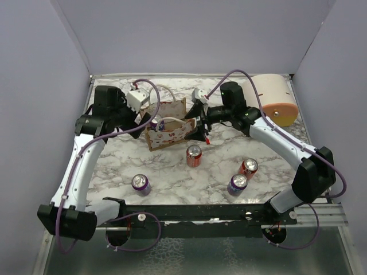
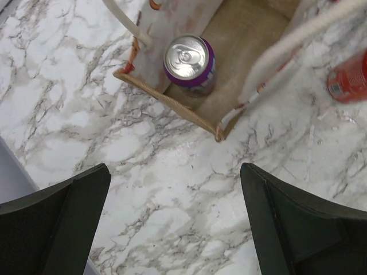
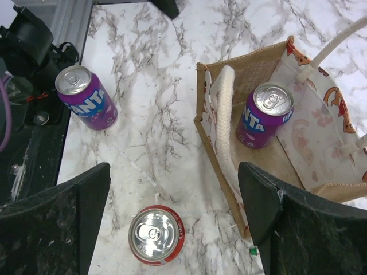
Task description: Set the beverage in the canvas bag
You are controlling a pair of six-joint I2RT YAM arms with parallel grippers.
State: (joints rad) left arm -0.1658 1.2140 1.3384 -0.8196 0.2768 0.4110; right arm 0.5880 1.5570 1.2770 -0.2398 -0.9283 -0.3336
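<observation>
The brown canvas bag [image 1: 170,135] with white rope handles stands open at mid-table. A purple Fanta can [image 2: 189,62] stands upright inside it, also seen in the right wrist view [image 3: 265,114]. My left gripper [image 1: 143,119] hovers at the bag's left end, open and empty over bare marble [image 2: 175,217]. My right gripper [image 1: 200,127] hovers at the bag's right end, open and empty [image 3: 175,217]. A red can [image 3: 156,235] stands on the table below it, outside the bag [image 3: 226,74].
On the table in front of the bag stand a red can [image 1: 194,155], a purple can [image 1: 141,184], another red can [image 1: 248,168] and another purple can [image 1: 237,184]. A cream dome-shaped container [image 1: 274,98] lies at the back right. Grey walls enclose the table.
</observation>
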